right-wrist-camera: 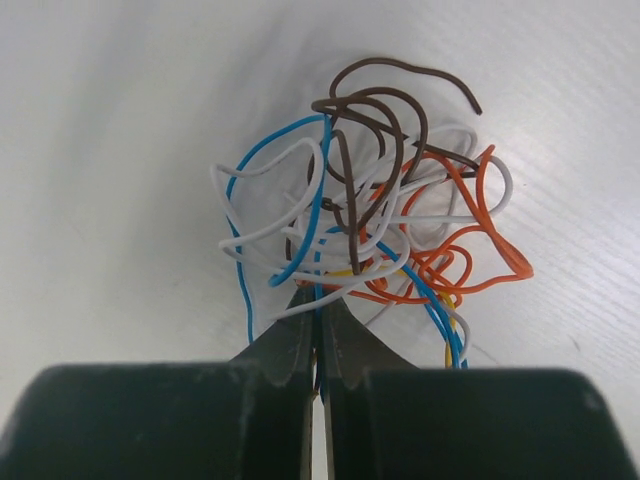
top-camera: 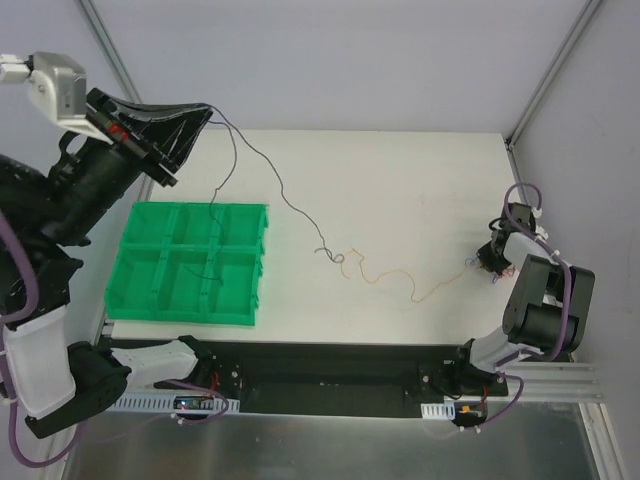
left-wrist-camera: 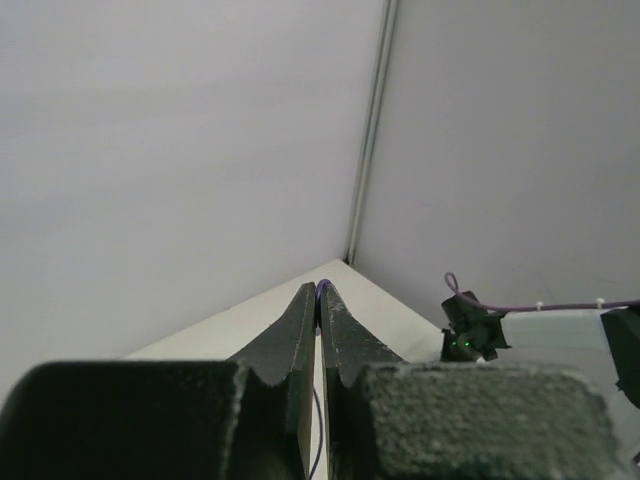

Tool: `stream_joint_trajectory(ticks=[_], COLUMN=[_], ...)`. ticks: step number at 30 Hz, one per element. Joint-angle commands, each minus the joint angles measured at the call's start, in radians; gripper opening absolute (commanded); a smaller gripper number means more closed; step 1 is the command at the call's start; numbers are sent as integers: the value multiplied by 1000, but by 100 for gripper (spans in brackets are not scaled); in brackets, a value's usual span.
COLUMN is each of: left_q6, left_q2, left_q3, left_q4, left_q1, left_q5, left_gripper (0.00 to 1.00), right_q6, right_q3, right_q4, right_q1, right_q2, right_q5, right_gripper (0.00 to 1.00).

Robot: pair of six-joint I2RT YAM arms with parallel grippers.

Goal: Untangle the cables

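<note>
The cables show in the right wrist view as a loose wad [right-wrist-camera: 372, 215] of blue, white, brown, orange and yellow strands on the white table. My right gripper [right-wrist-camera: 322, 302] is shut on strands at the wad's near edge; it sits low at the table's right side [top-camera: 479, 262]. A yellowish strand [top-camera: 400, 276] trails left from it to a small knot [top-camera: 338, 257]. From there a dark strand [top-camera: 280, 190] rises to my left gripper [top-camera: 207, 113], held high at the back left. That gripper [left-wrist-camera: 320, 292] is shut on the dark strand. A loose end hangs down over the green bin [top-camera: 190, 262].
The green bin with several compartments stands at the table's left. Grey enclosure walls and a corner post [left-wrist-camera: 370, 130] close in the back and sides. The black base rail [top-camera: 330, 375] runs along the near edge. The right arm [left-wrist-camera: 470, 330] shows far off in the left wrist view.
</note>
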Motion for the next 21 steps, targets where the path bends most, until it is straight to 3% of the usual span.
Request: stream_joint_trajectory(ticks=[1, 8, 13, 15, 17, 19, 21], left_q6=[56, 10, 57, 58, 25, -22, -73], left_q2=[-12, 30, 40, 43, 57, 80, 106], left_q3=[105, 73, 76, 79, 59, 6, -72], left_q4=[55, 81, 80, 80, 81, 92, 116], left_q1=[6, 4, 4, 6, 6, 6, 4], left_q5=[-80, -4, -77, -69, -2, 76, 133], left_gripper=[0, 0, 0, 0, 0, 0, 0], right_q6=[-9, -14, -27, -79, -121, -121, -125], right_q3=[45, 76, 85, 96, 85, 79, 90], right_q4=[-39, -50, -62, -54, -7, -11, -45], right_q1=[-54, -54, -54, -54, -34, 12, 53], right_q2=[44, 44, 45, 50, 24, -36, -100], right_q5=[38, 28, 48, -40, -241, -298, -339], right_gripper=[0, 0, 0, 1, 11, 31, 45])
